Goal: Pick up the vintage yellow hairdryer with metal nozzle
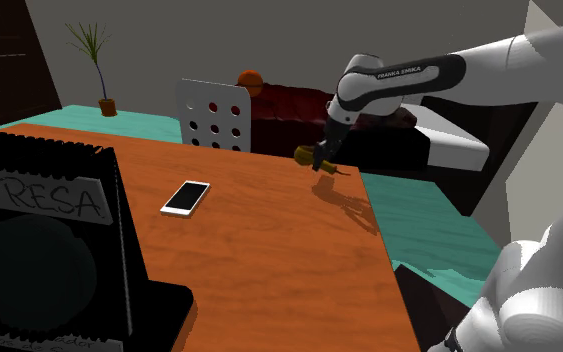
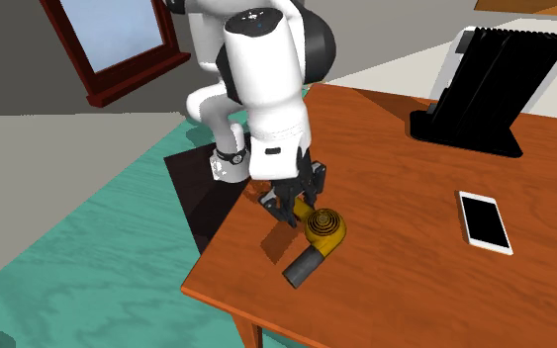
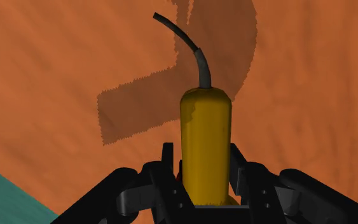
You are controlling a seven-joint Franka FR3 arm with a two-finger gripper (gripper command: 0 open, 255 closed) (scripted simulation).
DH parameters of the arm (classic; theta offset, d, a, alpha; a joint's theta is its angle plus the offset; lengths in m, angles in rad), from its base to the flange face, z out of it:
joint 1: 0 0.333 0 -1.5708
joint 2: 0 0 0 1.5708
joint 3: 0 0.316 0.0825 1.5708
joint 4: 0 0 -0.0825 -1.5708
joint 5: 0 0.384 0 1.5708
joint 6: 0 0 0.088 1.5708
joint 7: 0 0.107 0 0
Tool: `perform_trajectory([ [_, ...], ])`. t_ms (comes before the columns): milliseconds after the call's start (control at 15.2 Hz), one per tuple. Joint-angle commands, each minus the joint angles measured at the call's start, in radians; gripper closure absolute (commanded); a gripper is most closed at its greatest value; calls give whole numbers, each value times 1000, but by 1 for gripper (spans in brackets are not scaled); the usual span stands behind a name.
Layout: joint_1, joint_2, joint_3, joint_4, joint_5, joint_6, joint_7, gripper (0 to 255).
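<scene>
Near corner of orange wood-grain desk, black two-finger claw pinches handle of yellow hairdryer with dark nozzle. I judge it rigid, smooth, maybe slippery, head-heavy; mid-handle hold suits, clear of black cord.

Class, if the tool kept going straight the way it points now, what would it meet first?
The tool is clasped on the handle of the yellow hairdryer, so that comes first. Past it lies the orange table, though the gap is hard to judge.
</scene>
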Motion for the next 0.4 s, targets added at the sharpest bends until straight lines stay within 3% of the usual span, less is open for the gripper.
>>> perform_trajectory([
  [0, -1, -3, 0, 24, -3, -27, 5, 255],
  [330, -1, -10, 0, 60, -9, -68, 14, 255],
])
